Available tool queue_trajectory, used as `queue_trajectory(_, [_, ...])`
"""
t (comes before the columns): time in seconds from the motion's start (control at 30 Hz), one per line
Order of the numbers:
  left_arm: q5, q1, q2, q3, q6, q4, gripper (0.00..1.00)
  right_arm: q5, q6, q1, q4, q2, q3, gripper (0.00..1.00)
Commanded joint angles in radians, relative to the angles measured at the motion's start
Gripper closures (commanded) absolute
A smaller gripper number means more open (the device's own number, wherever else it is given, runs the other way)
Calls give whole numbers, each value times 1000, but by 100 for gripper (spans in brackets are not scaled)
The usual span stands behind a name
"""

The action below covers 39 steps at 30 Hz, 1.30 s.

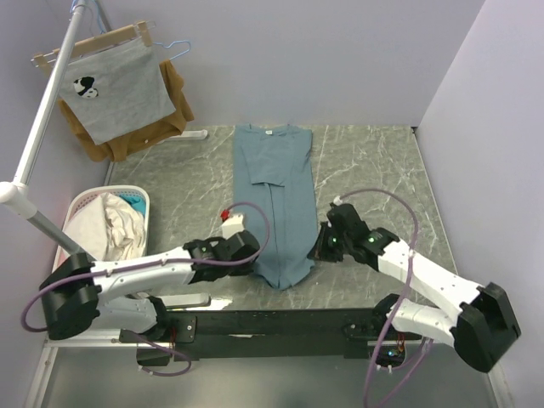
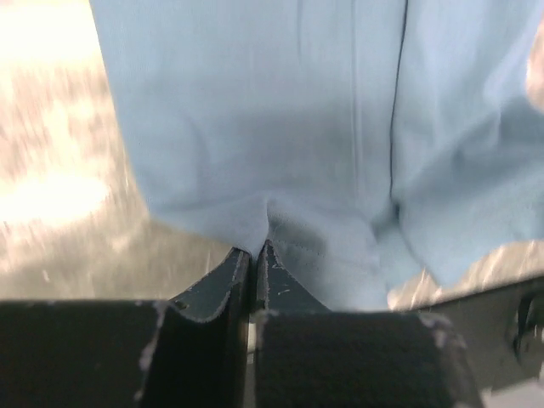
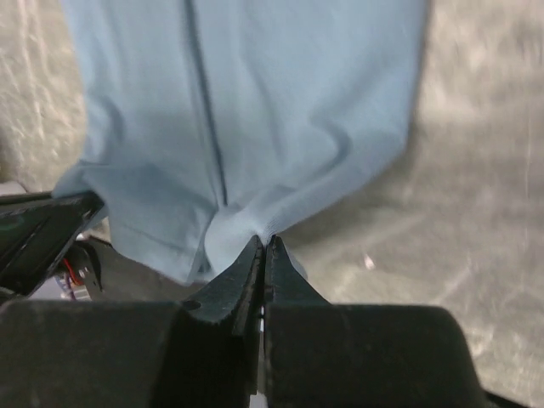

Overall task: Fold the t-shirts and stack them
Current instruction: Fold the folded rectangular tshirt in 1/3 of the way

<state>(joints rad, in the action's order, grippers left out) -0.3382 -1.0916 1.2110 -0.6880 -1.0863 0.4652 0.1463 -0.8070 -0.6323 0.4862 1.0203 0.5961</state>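
A dusty teal-blue t-shirt [image 1: 277, 197] lies on the table folded into a long narrow strip, its collar and small neck label at the far end. My left gripper [image 1: 252, 259] is shut on the near left corner of the strip's hem; in the left wrist view the cloth [image 2: 280, 127] bunches at the closed gripper tips [image 2: 255, 248]. My right gripper [image 1: 318, 252] is shut on the near right corner; in the right wrist view the cloth [image 3: 255, 110] is pinched at the closed gripper tips [image 3: 263, 241].
A white laundry basket [image 1: 83, 204] with pale garments stands at the left. A grey printed shirt [image 1: 115, 85] and a brown garment [image 1: 174, 93] hang on hangers at the far left, beside a white pole [image 1: 38, 127]. A small red-and-white fitting sits on my left gripper.
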Motion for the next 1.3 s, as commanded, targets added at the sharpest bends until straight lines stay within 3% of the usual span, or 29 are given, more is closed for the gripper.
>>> queue_trajectory(0.0, [-68,74,62,-88,117,-13,93,-66,91,5,-40,104,135,100])
queue_trajectory(0.2, [10,268,108,-126,255,-140,92,-74,161,60,-61,268,278,100])
queue_trajectory(0.33, [27,361,227,-221,342,-183,92,-83,198,100,-57,385,398,100])
queue_trajectory(0.47, [59,421,337,-323,411,-227,94,-91,233,146,-32,513,485,100])
queue_trajectory(0.97, [150,572,565,-446,488,-375,88,-114,279,273,-101,822,712,100])
queue_trajectory(1.03, [175,593,578,-461,509,-402,61,-145,285,287,-81,849,778,86])
queue_trajectory(1.1, [174,616,596,-508,511,-379,24,-197,281,304,-25,877,830,59])
queue_trajectory(1.17, [144,625,591,-542,509,-361,14,-266,275,310,-23,862,847,35])
queue_trajectory(1.27, [160,627,530,-536,528,-373,5,-251,285,310,-55,795,828,30])
